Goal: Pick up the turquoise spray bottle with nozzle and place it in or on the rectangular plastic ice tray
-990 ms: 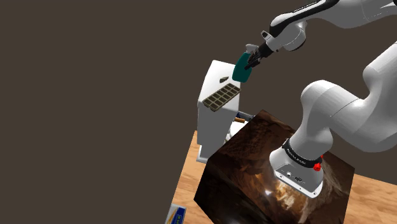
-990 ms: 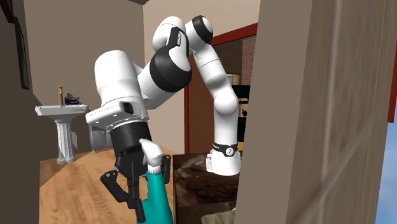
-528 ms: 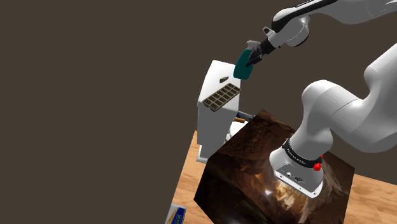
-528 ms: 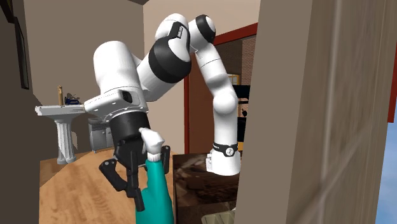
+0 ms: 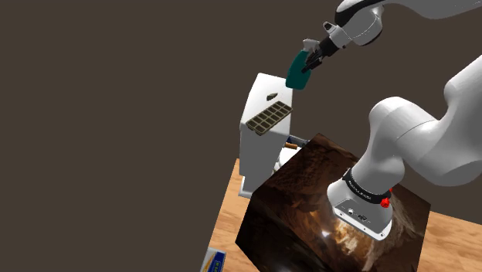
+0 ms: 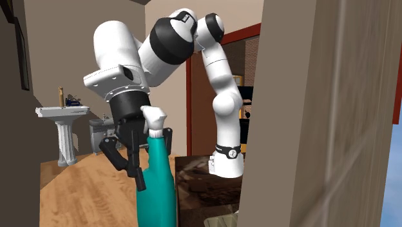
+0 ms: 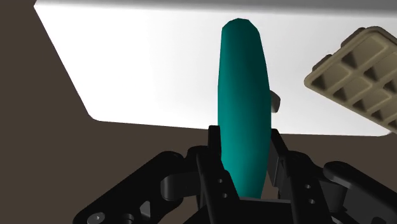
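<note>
I have the turquoise bottle [image 5: 297, 72] up in the air. It is above the white bench [image 5: 255, 143] and a bit off to the side of the tan ice tray [image 5: 268, 117] that lies on top of it.

The next job, I think, is to bring the bottle over the tray and set it down. I would slide it across first, high up, so its bottom does not bump the tray's edge. Then I would come down slowly. The bottle is tall and the tray has many small cups, so it may tip over when I let go. I would only let go once it rests on the tray. From these views I cannot quite tell how high the bottle hangs above the tray, so I would go down gently.

The gripper [image 7: 245, 145] is partly closed. Its 2 fingers [image 7: 215, 153] pinch the bottle's body from both sides, just under the white nozzle [image 6: 153, 119]. It touches nothing else.
</note>
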